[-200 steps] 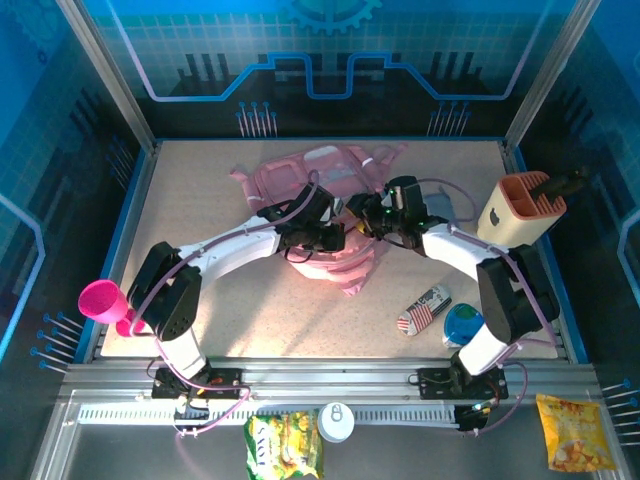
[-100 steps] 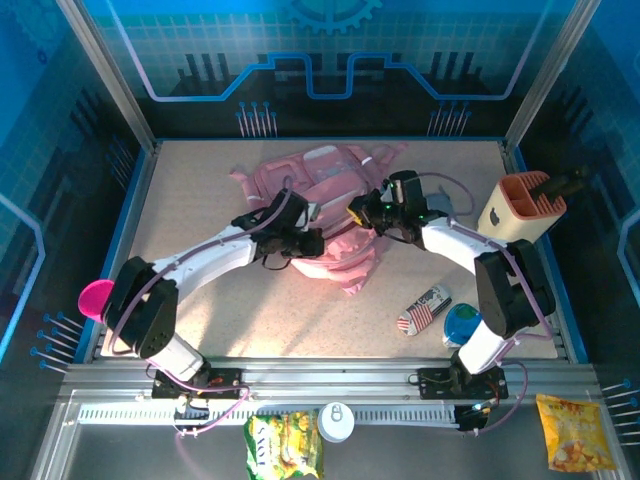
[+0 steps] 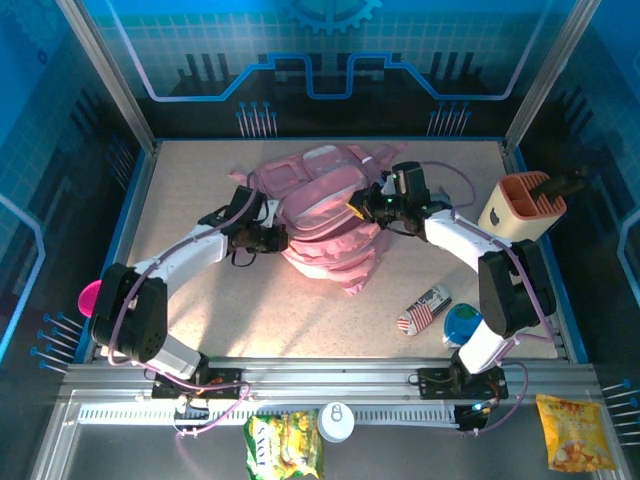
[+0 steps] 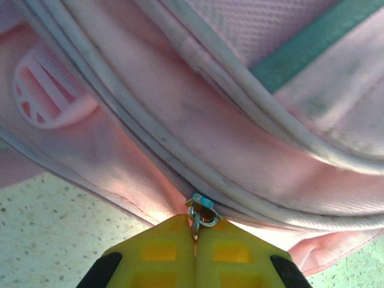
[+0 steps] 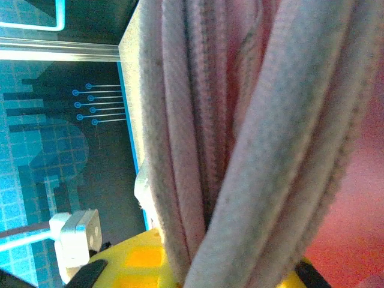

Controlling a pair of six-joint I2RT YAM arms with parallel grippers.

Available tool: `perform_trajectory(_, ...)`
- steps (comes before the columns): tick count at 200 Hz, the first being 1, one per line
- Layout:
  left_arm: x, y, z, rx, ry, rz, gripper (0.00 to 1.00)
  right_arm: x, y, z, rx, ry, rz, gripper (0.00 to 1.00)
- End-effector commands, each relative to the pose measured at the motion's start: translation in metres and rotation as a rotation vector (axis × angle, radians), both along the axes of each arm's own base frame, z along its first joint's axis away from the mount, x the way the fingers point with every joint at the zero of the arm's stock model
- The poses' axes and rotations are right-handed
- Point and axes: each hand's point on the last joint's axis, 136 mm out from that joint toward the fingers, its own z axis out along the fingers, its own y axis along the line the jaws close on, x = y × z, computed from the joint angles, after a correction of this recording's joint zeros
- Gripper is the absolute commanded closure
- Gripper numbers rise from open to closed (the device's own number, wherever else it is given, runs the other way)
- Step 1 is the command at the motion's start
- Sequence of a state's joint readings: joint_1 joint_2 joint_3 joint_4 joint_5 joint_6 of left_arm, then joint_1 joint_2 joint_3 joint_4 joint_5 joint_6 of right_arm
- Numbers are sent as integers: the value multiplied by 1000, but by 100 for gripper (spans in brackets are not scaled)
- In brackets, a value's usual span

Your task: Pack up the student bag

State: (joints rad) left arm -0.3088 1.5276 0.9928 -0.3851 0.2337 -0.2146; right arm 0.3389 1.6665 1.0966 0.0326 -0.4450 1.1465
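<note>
Clenching the zip pull [image 4: 200,209], the left pincer [image 4: 195,227] is drawing it leftward along the student bag [image 3: 325,215], which is lying near the pen holder [image 3: 520,210]; the right pincer [image 3: 362,207] is grasping its fabric, likely bracing it.

The left arm [image 3: 185,262] swings out leftward from its base, bends at the elbow, and runs forward and inward. The left gripper [image 3: 272,238] points right. In the wrist view its yellow pads [image 4: 162,252] are pressed together, pinching a zip pull [image 4: 200,210] at their tips. The right arm [image 3: 455,235] bends at an elbow far to the right and stretches inward. The right gripper [image 3: 362,205] points left, with folds of the bag [image 5: 240,150] clamped between its jaws.
</note>
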Motion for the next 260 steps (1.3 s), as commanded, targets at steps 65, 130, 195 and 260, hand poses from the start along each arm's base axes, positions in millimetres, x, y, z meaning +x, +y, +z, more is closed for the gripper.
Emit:
perform_trajectory(65,68,72,-10,297,-11,-124,100,4,-10,38,-14,-137,47,90)
perform_trajectory(130,103,100,1,328,-74,195,100,2,10,32,18,-127,144,90)
perform_trajectory(195,59,147,10,433,-165,441,79,1,60,13,39,-94,270,85)
perform_trajectory(260,38,135,37,341,-195,426,30,-11,-26,9,-409,-162,91,28)
